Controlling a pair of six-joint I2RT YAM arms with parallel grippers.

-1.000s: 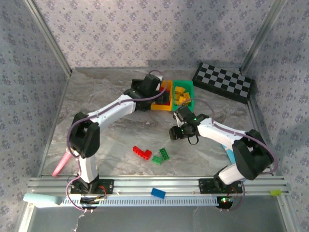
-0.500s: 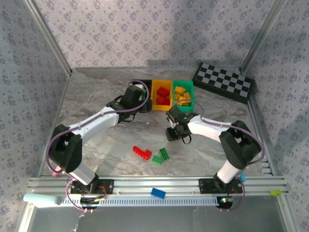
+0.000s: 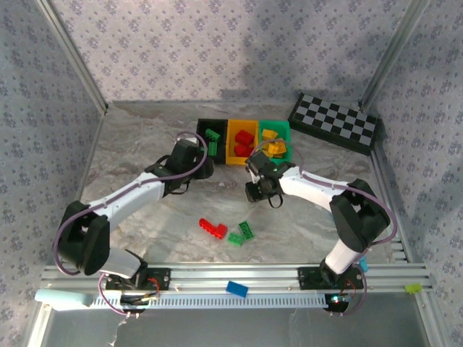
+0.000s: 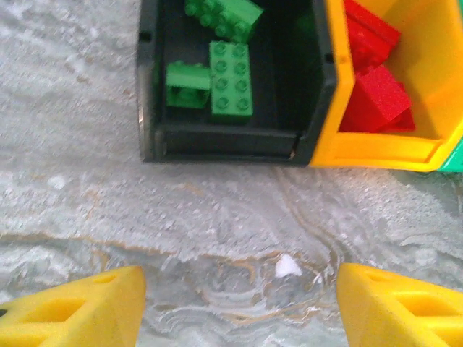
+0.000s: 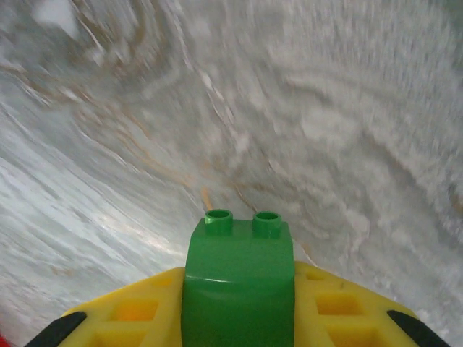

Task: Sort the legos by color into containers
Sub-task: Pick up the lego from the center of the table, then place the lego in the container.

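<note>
Green brick [image 5: 239,285] gripped by right claw [image 3: 258,191].
The black bin [image 4: 217,142] is to be reached next; left claw [image 4: 239,303] held open.

3 bins are counted just ahead of the left gripper [image 4: 241,300]: 1 black bin [image 4: 148,108], 1 yellow bin [image 4: 376,148], 1 green bin [image 3: 286,129]. 3 green legos [image 4: 231,78] are counted in the black one, min. 2 red legos [image 4: 377,97] in the yellow; the yellow legos [image 3: 273,147] can't be counted. 1 green lego [image 5: 239,278] is pinched in the right gripper [image 5: 239,318]. Behind both grippers, base-side, 3 loose pcs are counted: 1 red piece [image 3: 213,228], 2 green pieces [image 3: 247,230]. Also 1 blue brick [image 3: 236,289], 1 checkered board [image 3: 336,121].
</note>
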